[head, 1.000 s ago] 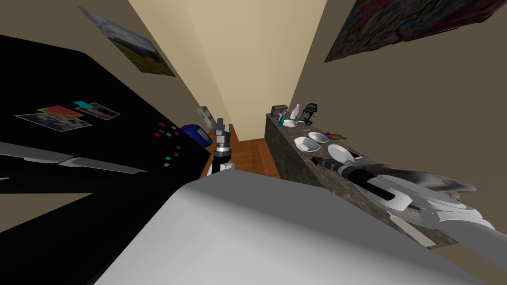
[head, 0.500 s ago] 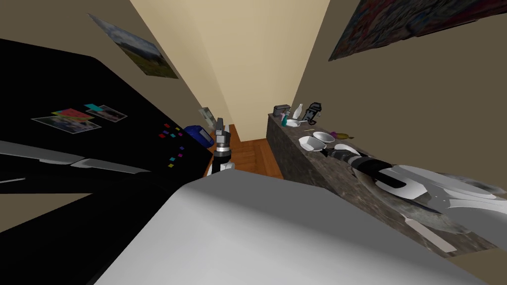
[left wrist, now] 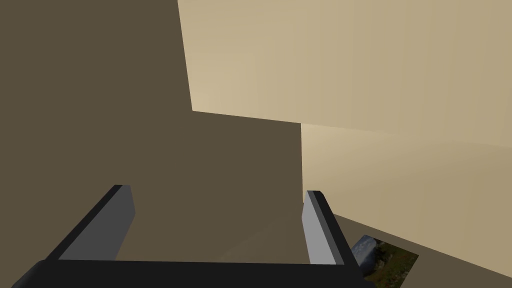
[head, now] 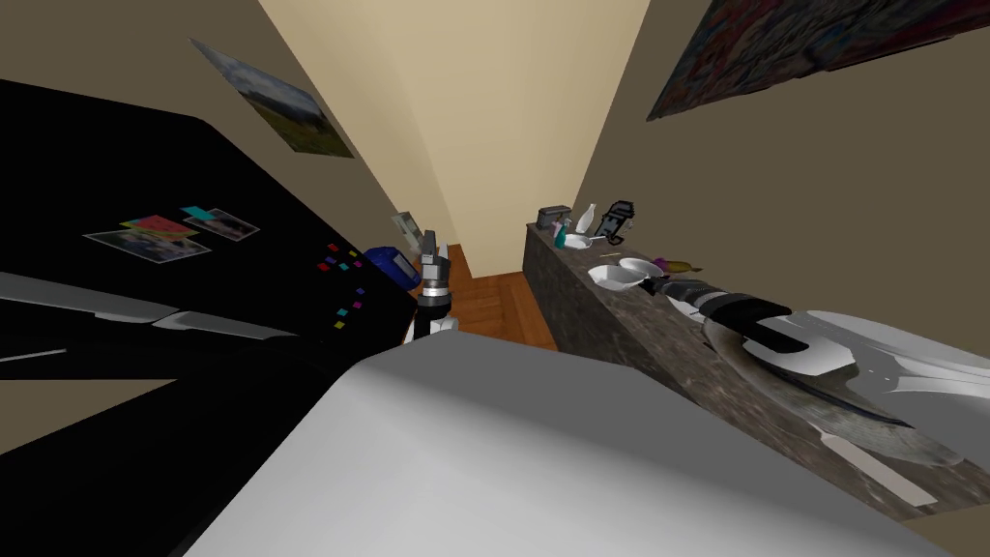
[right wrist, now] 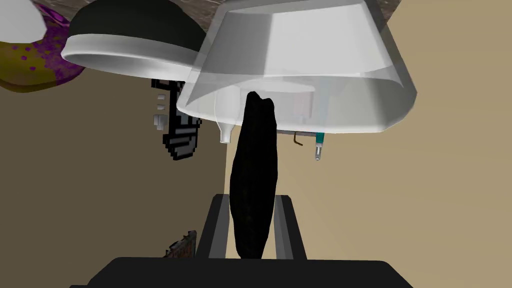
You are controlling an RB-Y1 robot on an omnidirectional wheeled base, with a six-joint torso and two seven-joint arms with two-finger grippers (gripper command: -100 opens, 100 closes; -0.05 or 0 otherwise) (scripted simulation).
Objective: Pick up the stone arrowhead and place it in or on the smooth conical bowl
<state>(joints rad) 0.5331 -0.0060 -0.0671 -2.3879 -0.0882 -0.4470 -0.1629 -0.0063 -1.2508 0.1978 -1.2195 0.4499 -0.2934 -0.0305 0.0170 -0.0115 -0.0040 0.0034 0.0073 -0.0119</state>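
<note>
My right gripper (right wrist: pixel 252 201) is shut on the stone arrowhead (right wrist: pixel 254 170), a long black sliver standing up between the fingers. Its tip overlaps the side wall of the smooth conical bowl (right wrist: pixel 300 65), which is plain white and slightly see-through; whether they touch I cannot tell. In the head view the right arm stretches along the counter, and its gripper (head: pixel 652 283) is right beside that bowl (head: pixel 613 278). My left gripper (head: pixel 432 249) is raised in front of my chest, over the floor. In its own wrist view the left gripper (left wrist: pixel 217 197) is open with nothing between the fingers.
A dark speckled counter (head: pixel 619 334) runs along the right wall. A second, rounder bowl (head: pixel 640 265) sits just behind the conical one, with a yellow and purple thing (head: pixel 674 265) past it. A toaster (head: pixel 553 215), bottles and a black object (head: pixel 616 219) crowd the far end. A black fridge (head: pixel 145 300) stands on my left.
My right arm has reached further along the counter with the arrowhead, from beside the plate up to the conical bowl. My head has turned a little. The left arm has stayed put.
</note>
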